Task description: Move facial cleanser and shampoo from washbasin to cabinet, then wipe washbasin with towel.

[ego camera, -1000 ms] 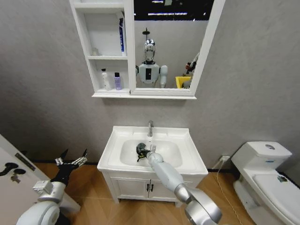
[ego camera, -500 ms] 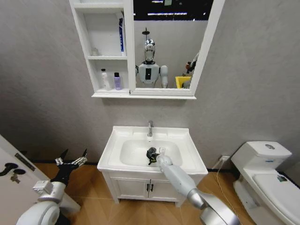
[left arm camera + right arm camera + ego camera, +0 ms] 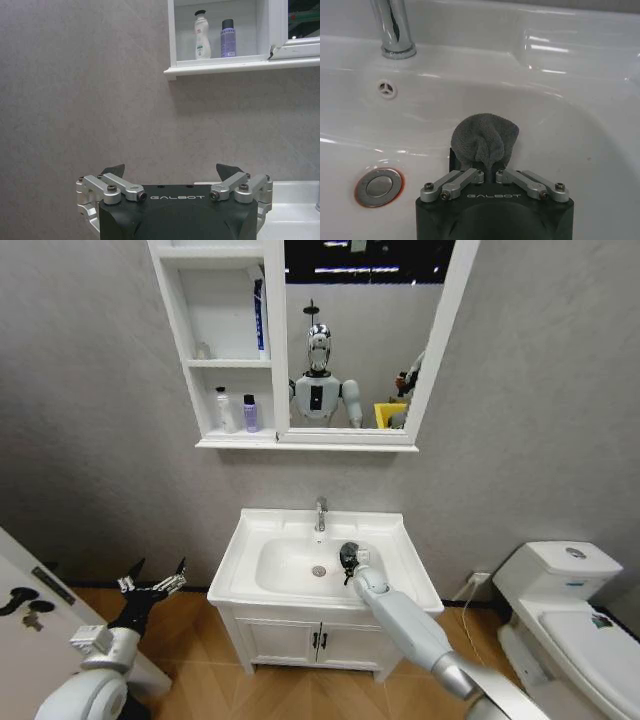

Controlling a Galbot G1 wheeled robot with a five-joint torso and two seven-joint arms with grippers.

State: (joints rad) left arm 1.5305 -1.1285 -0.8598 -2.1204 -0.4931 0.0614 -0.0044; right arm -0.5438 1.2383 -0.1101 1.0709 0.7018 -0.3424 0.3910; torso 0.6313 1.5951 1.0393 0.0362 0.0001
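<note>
My right gripper is shut on the dark grey towel and presses it against the right inner side of the washbasin bowl. The chrome drain and tap lie close by. A white bottle and a purple bottle stand on the lower shelf of the cabinet; I cannot tell which is the facial cleanser and which the shampoo. My left gripper hangs open and idle low to the left of the vanity, with its wide-spread fingers holding nothing.
A blue tube leans on the cabinet's upper shelf. The mirror reflects the robot. A white toilet stands to the right, and a white door edges in at the lower left. The two-door vanity sits under the basin.
My right gripper has swept the towel across the bowl from left of the drain to the right side, uncovering the drain. The left arm has stayed still.
</note>
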